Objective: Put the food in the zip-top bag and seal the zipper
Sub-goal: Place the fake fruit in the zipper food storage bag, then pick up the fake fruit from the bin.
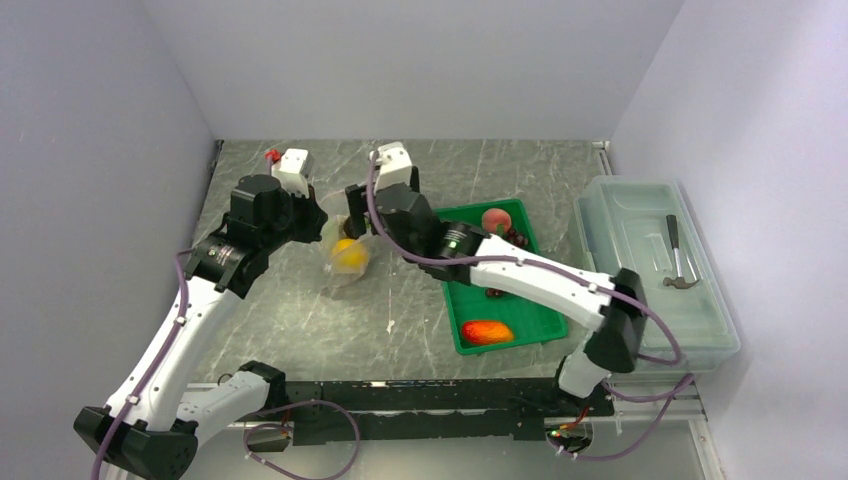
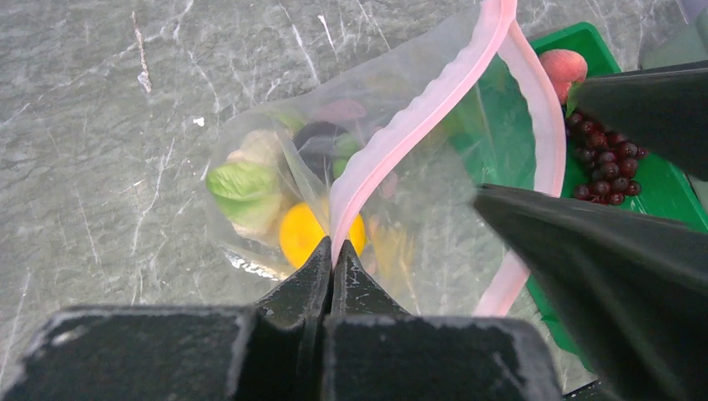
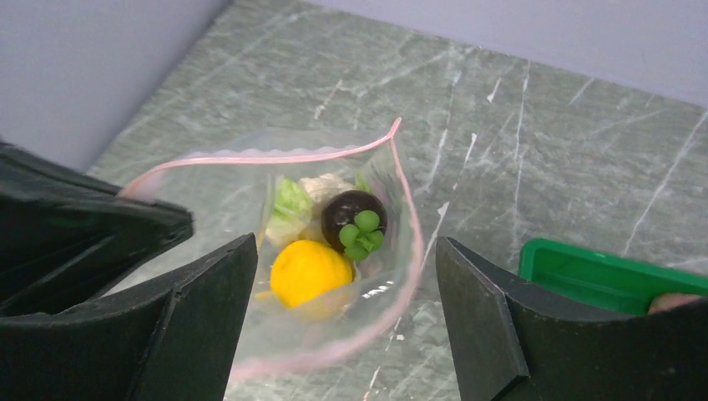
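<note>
I'm looking down at a grey-green marbled table (image 1: 300,320) with pale veins, boxed in by plain pale walls (image 1: 400,60) on three sides. My left gripper (image 2: 332,263) is pressed together, pinching the pink zipper (image 2: 434,92) of the zip-top bag (image 2: 417,192), which sits on the stone just left of the green tray (image 1: 510,300) with its mouth gaping. My right gripper (image 3: 344,251) hangs over that mouth, jaws spread wide and holding nothing. Inside the bag I see the lemon (image 3: 311,271), the dark round fruit (image 3: 354,219) and the lettuce (image 3: 292,200). The grape bunch (image 2: 605,163) and the red-orange oblong fruit (image 1: 487,331) lie in the tray. Far right, a clear lidded box (image 1: 650,260) holds a hammer (image 1: 680,262).
</note>
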